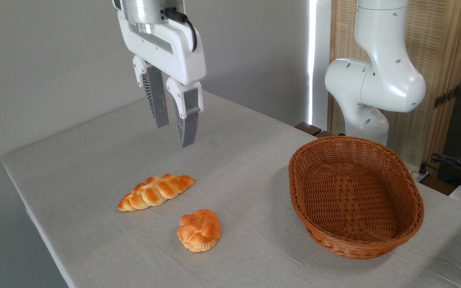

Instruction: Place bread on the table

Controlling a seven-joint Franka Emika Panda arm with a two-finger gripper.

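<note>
The small round golden-orange knotted bun (199,231) is found resting on the light grey-white cloth-covered tabletop (94,160), just beside a long flat braided loaf (156,191) and well apart from the oval brown wicker basket (354,196) (nothing is seen inside it). The white two-finger pincer (174,136) is held above the loaf, wide open, with nothing gripped.

I see matt wrinkled cloth on tabletop (94,168) | basket (356,240) rough woven wicker | bread (199,231) glazed, lumpy | pincer (173,130) glossy white plastic, ribbed grey pads
</note>
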